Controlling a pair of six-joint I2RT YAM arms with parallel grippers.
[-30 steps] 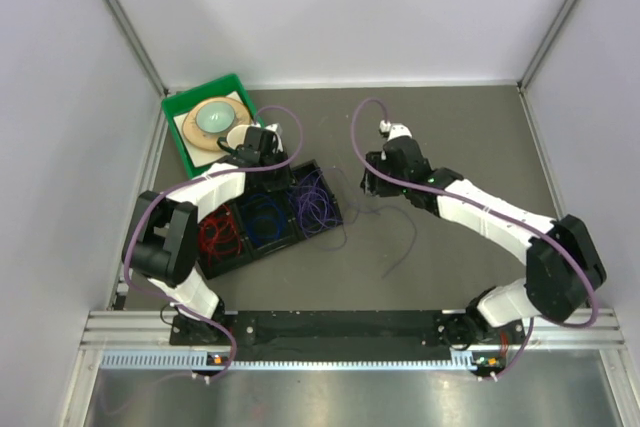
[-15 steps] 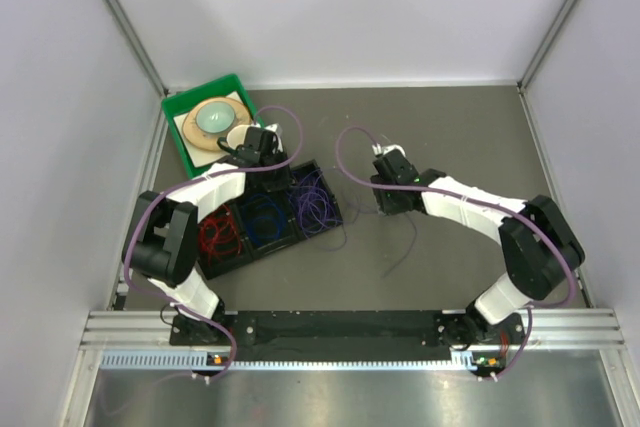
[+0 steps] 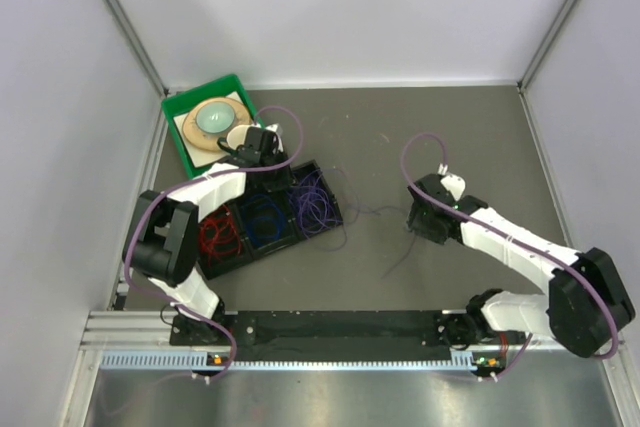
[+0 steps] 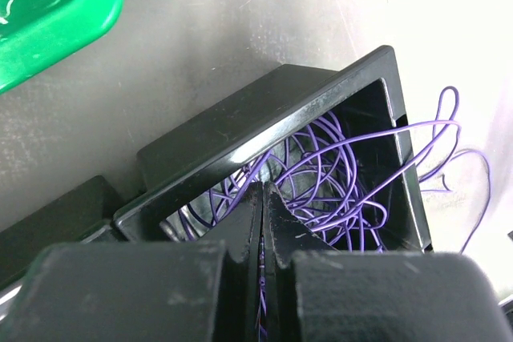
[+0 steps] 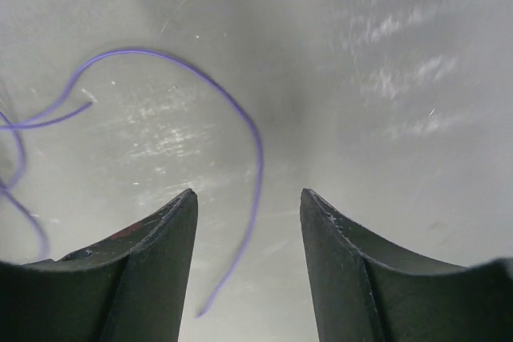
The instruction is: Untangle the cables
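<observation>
A black tray [image 3: 270, 250] holds red cables [image 3: 218, 237], blue cables [image 3: 262, 222] and purple cables [image 3: 315, 202] in separate compartments. My left gripper [image 3: 284, 175] is at the back edge of the purple compartment. In the left wrist view it [image 4: 263, 190] is shut on a purple strand, above the tangle of purple cables [image 4: 337, 174]. A loose purple cable [image 3: 403, 257] lies on the table right of the tray. My right gripper [image 3: 421, 224] is open above it. In the right wrist view that cable [image 5: 240, 134] runs between the spread fingers [image 5: 248, 194], untouched.
A green bin [image 3: 180, 107] with a plate and bowl stands at the back left, just behind the left wrist. Its corner shows in the left wrist view [image 4: 72, 14]. Some purple strands spill over the tray's right wall [image 4: 465, 174]. White walls enclose the table.
My right arm has swung right and back toward me, away from the tray, and now hangs over the loose purple cable. The left arm has not moved.
</observation>
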